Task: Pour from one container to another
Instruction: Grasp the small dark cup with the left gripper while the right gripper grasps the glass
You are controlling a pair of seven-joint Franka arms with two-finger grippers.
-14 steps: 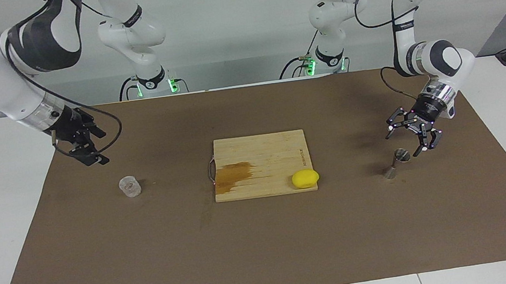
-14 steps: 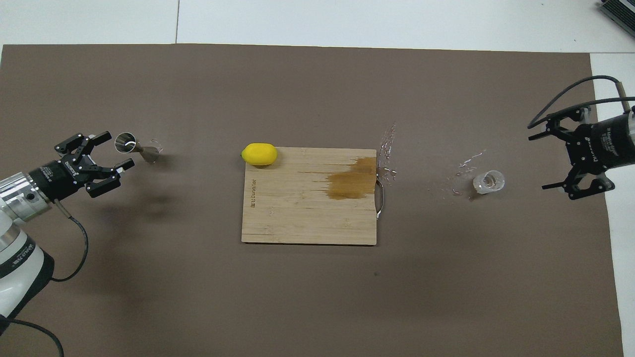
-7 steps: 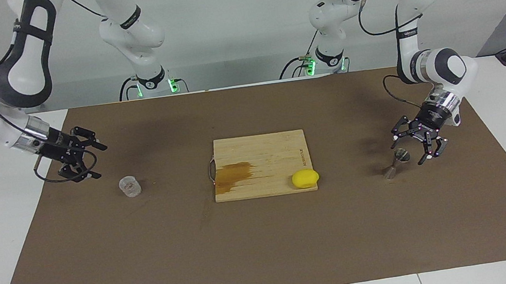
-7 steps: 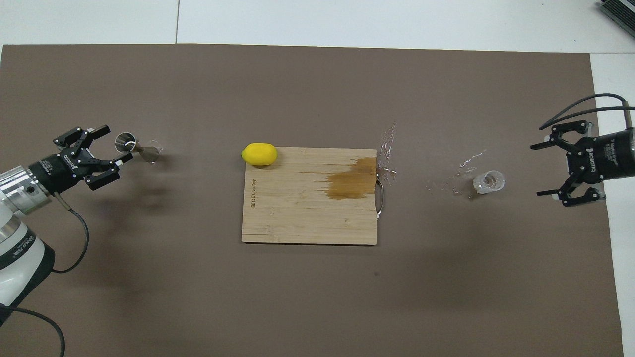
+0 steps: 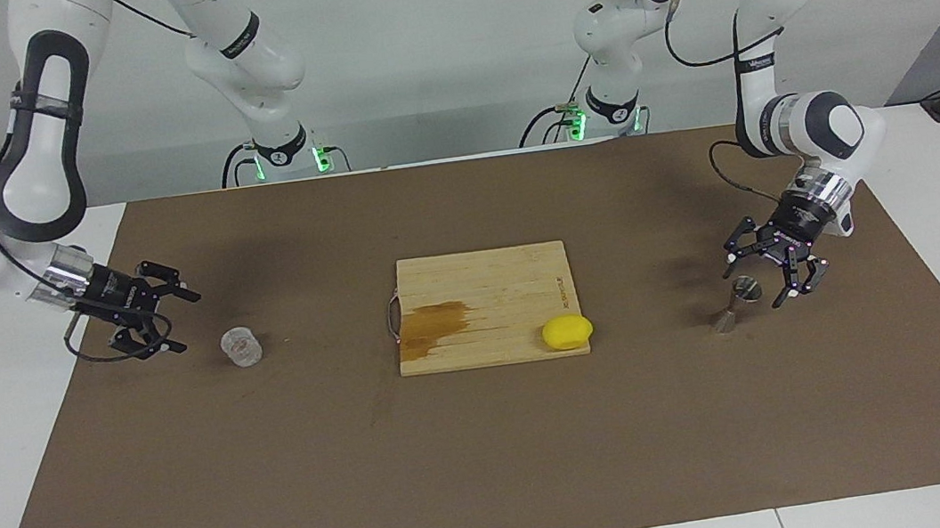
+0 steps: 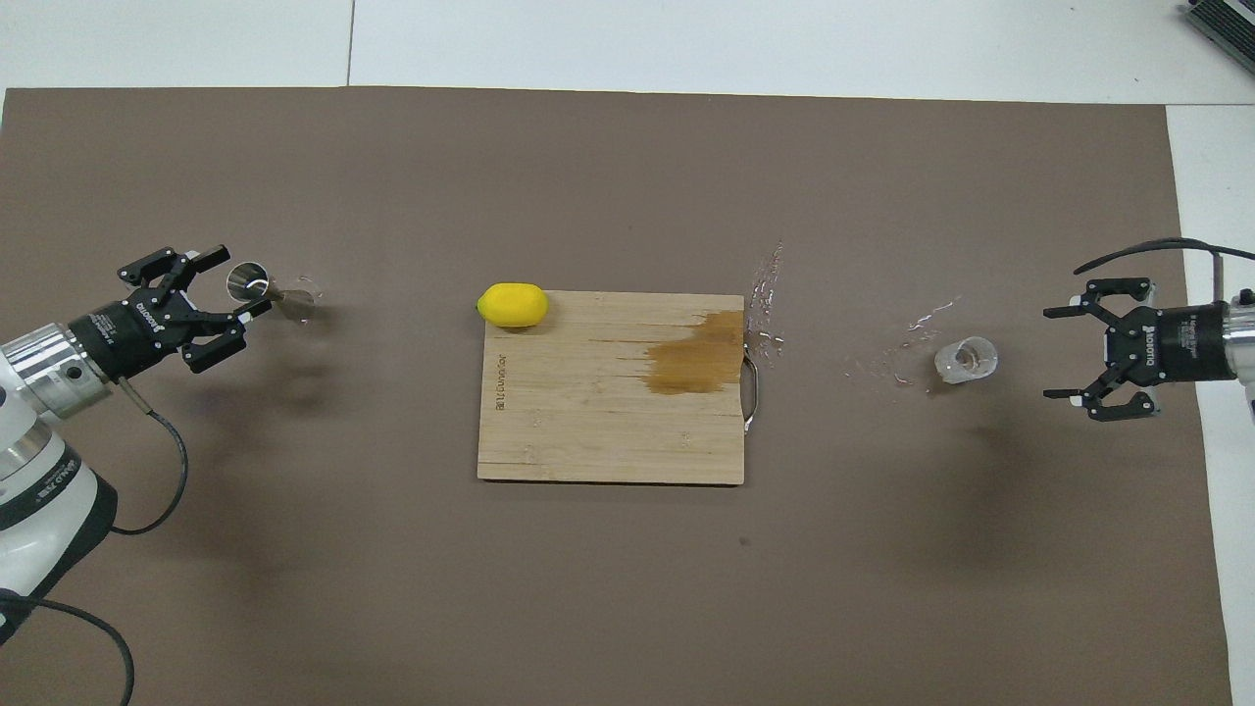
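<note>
At the left arm's end of the table, the left gripper (image 5: 761,281) has come down beside the steel jigger (image 5: 735,304) and its fingers, spread wide a second ago, are drawing in around the jigger's upper cone; in the overhead view one fingertip sits at each side of the rim, but whether they already press on the metal I cannot tell. At the other end the right gripper (image 5: 157,321) has dropped from well above the mat to the height of the clear cup (image 5: 242,347), its jaws wide apart and its mouth turned toward the cup. Both changes read as the approach to a grasp on each vessel, so the pour itself is not yet begun. The jigger stands upright on the mat, between the left fingers. The cup stands upright too, near the right gripper but clear of it, outside the jaws with bare mat between. Droplets (image 6: 917,322) glisten on the mat by the cup, and a wet stain darkens the wooden board (image 5: 490,279) in the middle, where a lemon (image 5: 567,332) rests at one corner.
</note>
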